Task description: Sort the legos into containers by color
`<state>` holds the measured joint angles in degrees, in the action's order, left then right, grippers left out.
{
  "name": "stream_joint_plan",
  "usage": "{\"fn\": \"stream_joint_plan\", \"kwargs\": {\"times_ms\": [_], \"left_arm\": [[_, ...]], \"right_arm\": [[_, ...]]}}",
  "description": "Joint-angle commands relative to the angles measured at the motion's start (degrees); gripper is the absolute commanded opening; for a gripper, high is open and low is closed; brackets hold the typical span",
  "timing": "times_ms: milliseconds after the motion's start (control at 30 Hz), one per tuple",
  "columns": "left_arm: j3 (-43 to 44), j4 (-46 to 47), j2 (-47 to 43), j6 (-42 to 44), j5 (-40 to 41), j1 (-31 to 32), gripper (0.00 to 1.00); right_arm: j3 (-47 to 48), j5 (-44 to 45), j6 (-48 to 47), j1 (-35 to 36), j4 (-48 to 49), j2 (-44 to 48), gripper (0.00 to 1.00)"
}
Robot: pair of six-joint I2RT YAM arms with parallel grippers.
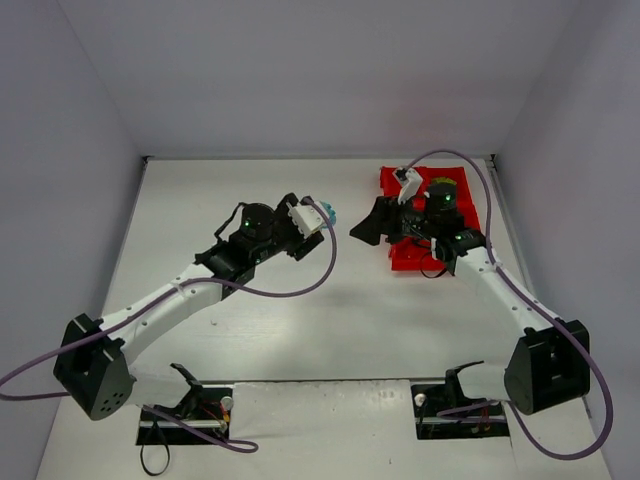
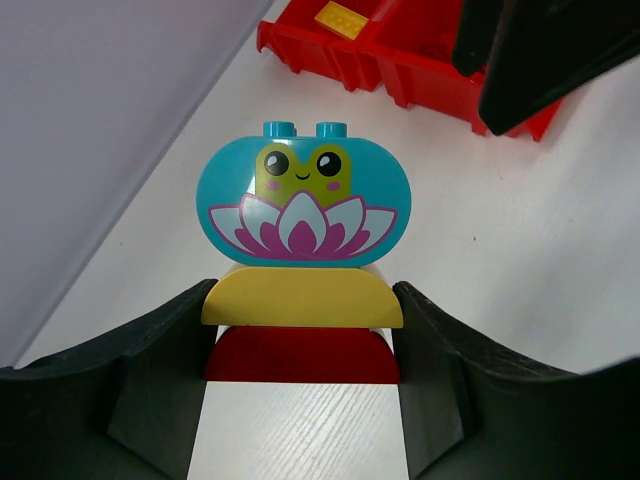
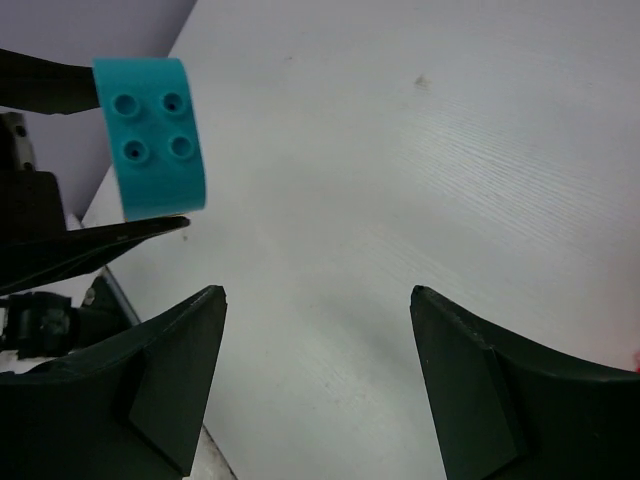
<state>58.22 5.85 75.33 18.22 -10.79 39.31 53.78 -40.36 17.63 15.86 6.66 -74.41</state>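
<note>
Roughly mid-worktop, the left claw is clamped on a brick stack: a teal brick printed with a frog and a pink flower on top, a yellow brick under it and a red brick at the bottom. The claw's fingers press on the yellow one's ends. The stack is held clear of the worktop. Facing it, the right claw has its fingers apart with nothing between them and only bare worktop below. From its wrist camera the teal brick shows at the upper left with 4 round studs. The 2 claws are near each other but apart.

The red tray lies at the far right of the worktop, just beside the right claw. The right arm stretches over it and hides most of its bins from above. In the left wrist view the right claw's black bulk also covers part of the tray, yet 1 yellow piece shows lying in a bin. A purple cable loops from each arm, the left one sagging near the stack.

The worktop is white with a faint wood grain and 1 small dark speck. Plain pale grey-lilac walls close it in on 3 sides
</note>
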Motion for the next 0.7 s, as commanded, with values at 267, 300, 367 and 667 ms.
{"fn": "stream_joint_plan", "kwargs": {"times_ms": [267,300,367,667], "left_arm": [[-5.30,1.97,-8.53,9.64,-9.60,-0.37,0.33],[-5.48,2.41,-9.06,9.64,-10.21,-0.37,0.33],[-6.01,3.38,-9.76,9.56,-10.92,-0.29,0.33],[-6.98,5.23,-10.12,9.47,-13.21,-0.29,0.33]], "right_arm": [[4.67,-11.50,5.66,4.53,8.46,2.78,0.73],[4.84,-11.50,5.75,4.88,8.64,2.61,0.73],[5.28,-11.06,6.28,6.02,8.81,1.90,0.73],[6.60,-9.83,7.33,9.28,9.69,-1.26,0.73]]}}
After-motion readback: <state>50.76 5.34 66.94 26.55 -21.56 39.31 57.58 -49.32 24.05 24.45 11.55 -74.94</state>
